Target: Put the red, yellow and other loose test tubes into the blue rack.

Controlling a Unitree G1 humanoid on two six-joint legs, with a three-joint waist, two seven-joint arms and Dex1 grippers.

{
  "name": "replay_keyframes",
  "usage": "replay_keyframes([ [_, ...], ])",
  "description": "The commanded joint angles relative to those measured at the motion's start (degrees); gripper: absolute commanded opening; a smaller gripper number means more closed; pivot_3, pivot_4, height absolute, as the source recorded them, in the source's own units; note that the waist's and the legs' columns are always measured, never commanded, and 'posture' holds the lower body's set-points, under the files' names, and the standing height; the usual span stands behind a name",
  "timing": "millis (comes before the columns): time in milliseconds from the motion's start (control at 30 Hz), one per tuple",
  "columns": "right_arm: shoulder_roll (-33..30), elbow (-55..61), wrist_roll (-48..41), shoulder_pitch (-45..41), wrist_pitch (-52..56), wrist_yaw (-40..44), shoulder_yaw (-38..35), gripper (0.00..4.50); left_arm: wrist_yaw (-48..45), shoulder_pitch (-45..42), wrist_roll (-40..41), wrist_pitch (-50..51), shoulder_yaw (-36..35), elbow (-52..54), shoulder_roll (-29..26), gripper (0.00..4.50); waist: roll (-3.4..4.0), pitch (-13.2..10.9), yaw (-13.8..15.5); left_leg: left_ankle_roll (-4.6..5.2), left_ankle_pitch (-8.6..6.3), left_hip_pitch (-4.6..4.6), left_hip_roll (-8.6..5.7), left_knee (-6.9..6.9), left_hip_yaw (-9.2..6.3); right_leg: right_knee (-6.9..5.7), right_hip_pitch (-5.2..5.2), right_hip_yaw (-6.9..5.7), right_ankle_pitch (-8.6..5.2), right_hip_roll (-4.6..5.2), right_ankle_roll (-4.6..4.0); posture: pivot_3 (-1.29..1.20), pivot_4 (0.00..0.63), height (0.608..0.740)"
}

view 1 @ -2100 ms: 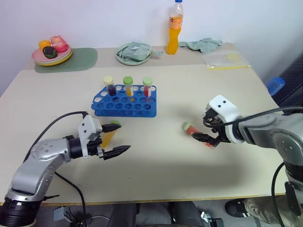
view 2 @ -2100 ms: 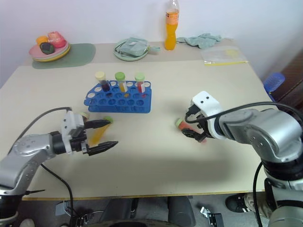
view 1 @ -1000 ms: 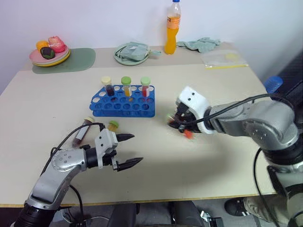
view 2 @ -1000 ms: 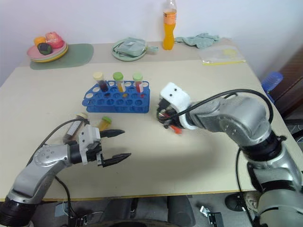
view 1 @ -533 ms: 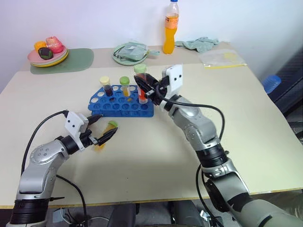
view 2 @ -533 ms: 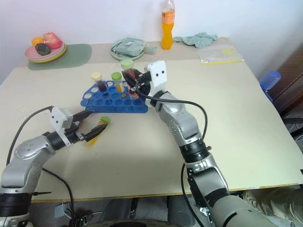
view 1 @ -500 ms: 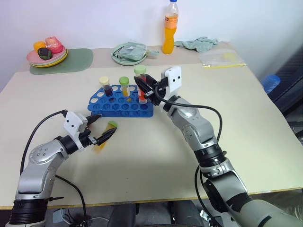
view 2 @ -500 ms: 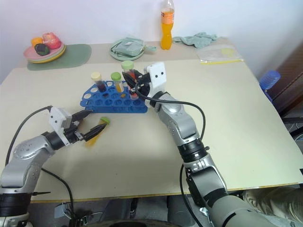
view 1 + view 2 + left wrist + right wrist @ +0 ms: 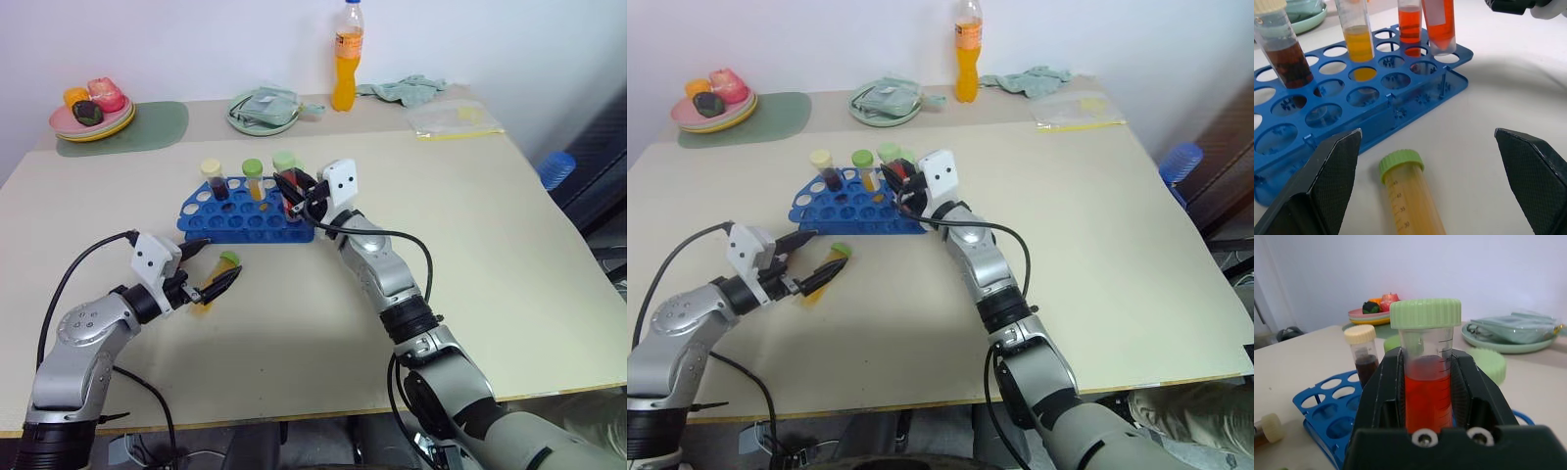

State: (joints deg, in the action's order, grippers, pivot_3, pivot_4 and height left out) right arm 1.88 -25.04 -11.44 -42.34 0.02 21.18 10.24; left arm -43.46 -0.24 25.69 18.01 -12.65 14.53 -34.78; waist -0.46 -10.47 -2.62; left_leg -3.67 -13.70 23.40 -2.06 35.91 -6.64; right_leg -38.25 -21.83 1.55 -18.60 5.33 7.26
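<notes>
here, in the left eye view: blue rack sitting mid-table with three capped tubes standing in its far row, dark maroon, yellow-orange and a red one half hidden behind the right gripper. right gripper hanging over the rack's right end, clamped on a red tube whose body is mostly masked by the black fingers. left gripper lying low near the rack's front edge, fingers spread apart, a loose yellow-orange tube with green cap lying between them on the table. plates with fruit, a green dish, an orange bottle and a cloth sitting along the far edge.

next, in the right eye view: same layout, the gripped tube again hard to make out behind the white wrist housing.

then, in the left wrist view: black fingers standing wide, touching nothing, the loose tube's lower end cut off; tube caps in the rack cropped away except the dark one's cream cap.

finally, in the right wrist view: fingers squeezing the pale-green-capped red tube upright, its bottom hidden behind the gripper body, so whether it is entering a hole impossible to tell. a cream-capped tube lying on the table, mostly cut off.
</notes>
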Motion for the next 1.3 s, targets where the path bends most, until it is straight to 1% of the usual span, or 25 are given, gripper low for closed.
replay_keyframes([
  [33, 1.0, 1.5, 0.8, 0.9, -1.3, 1.3, -0.1, 0.77, -0.9, 0.1, 0.6, -1.8, -1.7, -0.3, -0.5, 4.50, 0.00, 0.0, 0.0, 0.00, 0.00, 0.00, 0.00, 0.00, 0.00, 0.00, 0.00, 0.00, 0.00, 0.00, 0.00, 0.00, 0.150, 0.740],
  [333, 1.3, 0.5, 1.9, 1.1, -1.6, 2.1, -1.0, 0.77, -1.2, 0.3, 0.4, -2.0, -1.4, 0.2, -0.4, 4.50, 0.01, 0.0, 0.0, 0.00, 0.00, 0.00, 0.00, 0.00, 0.00, -0.01, -0.01, 0.02, 0.00, 0.00, 0.00, 0.00, 0.150, 0.740],
  [667, 2.7, -4.3, 3.7, 0.1, -7.3, 3.0, -1.4, 0.77, -0.7, -0.3, 0.4, -1.2, -1.3, 0.7, -0.6, 4.50, 0.01, 0.0, -0.1, 0.00, 0.00, -0.01, 0.00, 0.00, 0.00, -0.03, -0.02, 0.02, 0.00, 0.00, 0.00, 0.00, 0.150, 0.740],
  [733, 2.9, -4.7, 3.6, 0.0, -8.3, 3.6, -1.6, 1.80, -0.6, -0.1, 0.5, -1.2, -1.3, 0.9, -0.6, 4.50, 0.01, 0.0, -0.1, -0.01, 0.00, -0.01, 0.00, 0.00, 0.00, -0.03, -0.02, 0.02, 0.00, 0.00, 0.00, 0.00, 0.150, 0.740],
  [767, 3.0, -4.5, 3.2, 0.1, -8.5, 3.9, -1.9, 2.14, -0.6, 0.0, 0.5, -1.1, -1.3, 1.1, -0.6, 4.50, 0.01, 0.0, -0.1, -0.01, 0.00, -0.01, 0.00, 0.00, 0.00, -0.04, -0.02, 0.02, 0.00, 0.00, 0.00, 0.00, 0.150, 0.740],
  [800, 3.1, -4.0, 3.0, 0.1, -8.9, 3.9, -2.1, 2.70, -0.4, 0.1, 0.5, -1.0, -1.4, 1.2, -0.6, 4.50, 0.02, 0.0, -0.1, -0.01, 0.01, -0.01, 0.00, 0.00, 0.00, -0.04, -0.02, 0.02, 0.00, 0.00, 0.00, 0.00, 0.150, 0.740],
  [833, 2.9, -2.6, 3.3, 0.5, -9.3, 3.6, -2.0, 3.11, -0.1, 0.3, 0.6, -0.8, -1.6, 1.6, -0.5, 4.50, 0.02, 0.0, -0.1, -0.01, 0.01, 0.00, 0.00, 0.00, 0.00, -0.04, -0.02, 0.02, 0.00, 0.00, 0.00, 0.00, 0.150, 0.740],
  [900, 2.2, 0.7, 3.6, 1.6, -9.2, 3.8, -1.7, 4.17, 0.6, 0.7, 1.0, 0.2, -1.9, 2.4, -0.7, 4.50, 0.02, 0.0, 0.0, -0.01, 0.01, 0.00, 0.00, 0.00, -0.01, -0.04, -0.03, 0.03, 0.00, 0.00, 0.00, 0.00, 0.150, 0.740],
  [933, 1.7, 2.6, 3.6, 2.2, -8.7, 4.2, -1.5, 4.48, 1.0, 0.8, 1.2, 1.0, -2.0, 3.2, -0.8, 4.50, 0.02, 0.0, 0.0, -0.01, 0.01, 0.00, 0.00, 0.00, 0.00, -0.04, -0.03, 0.03, 0.00, 0.00, 0.00, 0.00, 0.150, 0.740],
  [1000, -0.2, 8.7, 3.0, 4.3, -6.1, 5.9, -0.9, 4.48, 2.6, 0.7, 2.0, 4.5, -2.1, 5.7, -1.4, 4.50, 0.01, 0.0, 0.1, -0.01, 0.01, 0.00, 0.00, 0.00, -0.01, -0.04, -0.03, 0.03, 0.00, 0.00, 0.00, 0.00, 0.150, 0.740],
  [1100, -4.4, 19.6, 1.7, 8.6, 0.0, 8.4, -0.4, 4.48, 6.2, -0.2, 3.4, 13.2, -1.7, 10.5, -3.3, 4.50, 0.00, 0.0, 0.3, 0.00, 0.00, 0.01, -0.01, 0.02, -0.03, -0.03, 0.02, 0.03, 0.00, 0.03, 0.00, 0.00, 0.150, 0.740],
  [1200, -10.2, 29.0, 0.2, 12.7, 6.4, 11.9, -0.6, 4.48, 12.6, -4.0, 8.0, 26.4, -2.9, 15.2, -4.4, 4.50, 0.00, 0.0, 0.3, 0.01, 0.00, 0.00, -0.03, 0.04, -0.04, -0.02, 0.04, 0.03, 0.00, 0.05, 0.00, 0.00, 0.150, 0.740],
  [1267, -13.6, 33.2, -1.2, 14.4, 9.8, 13.7, -0.9, 4.48, 16.7, -7.4, 11.2, 35.9, -3.5, 17.3, -4.9, 4.50, -0.01, 0.0, 0.3, 0.01, 0.00, 0.01, -0.03, 0.05, -0.08, -0.05, 0.06, -0.01, 0.00, 0.04, 0.01, 0.00, 0.150, 0.740],
  [1300, -15.9, 35.5, -2.3, 15.2, 12.0, 15.2, -1.5, 4.48, 17.7, -9.1, 10.2, 40.5, -1.5, 18.8, -7.7, 4.50, -0.01, 0.0, 0.1, 0.01, 0.00, 0.00, -0.03, 0.07, -0.07, -0.05, 0.07, 0.00, 0.00, 0.02, 0.01, 0.00, 0.150, 0.740],
])
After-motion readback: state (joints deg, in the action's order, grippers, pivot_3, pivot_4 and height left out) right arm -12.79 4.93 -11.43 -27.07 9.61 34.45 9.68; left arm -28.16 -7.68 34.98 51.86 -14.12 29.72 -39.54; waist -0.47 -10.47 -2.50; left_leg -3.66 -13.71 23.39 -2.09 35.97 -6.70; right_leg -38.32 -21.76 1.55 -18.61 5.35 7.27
